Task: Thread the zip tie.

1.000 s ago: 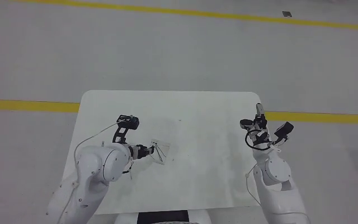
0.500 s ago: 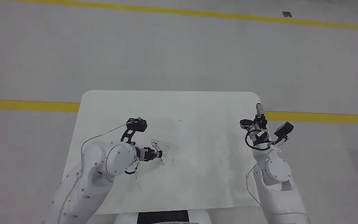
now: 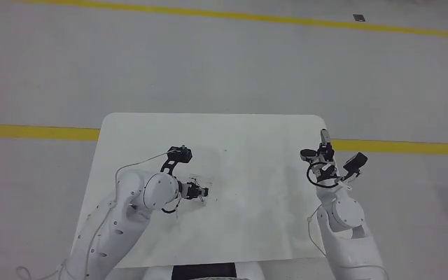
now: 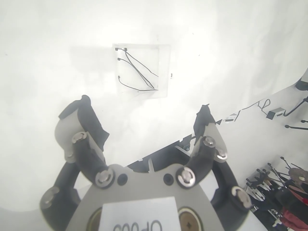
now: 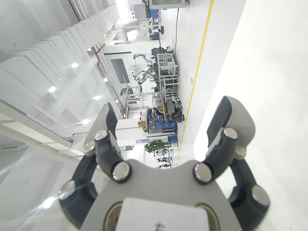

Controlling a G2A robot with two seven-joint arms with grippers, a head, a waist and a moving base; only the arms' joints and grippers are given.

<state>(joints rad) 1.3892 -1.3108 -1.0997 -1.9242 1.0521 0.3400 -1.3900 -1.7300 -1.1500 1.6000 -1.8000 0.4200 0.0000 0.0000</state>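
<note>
Black zip ties (image 4: 140, 71) lie on a clear tray (image 4: 164, 56) near the counter's (image 3: 266, 140) centre. The left pincer (image 4: 143, 104) gapes near it, and the right pincer (image 5: 167, 103) is also apart at 3 o'clock. Best to straddle one tie's tail squarely.

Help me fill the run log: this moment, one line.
left gripper: open, near zip ties in clear tray | right gripper: open, empty

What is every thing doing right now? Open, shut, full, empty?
Left gripper: open, empty, near the tray.
Right gripper: open, empty.
Zip ties: loose, lying in the tray.
Tray: flat on the table, holding the ties.
</note>
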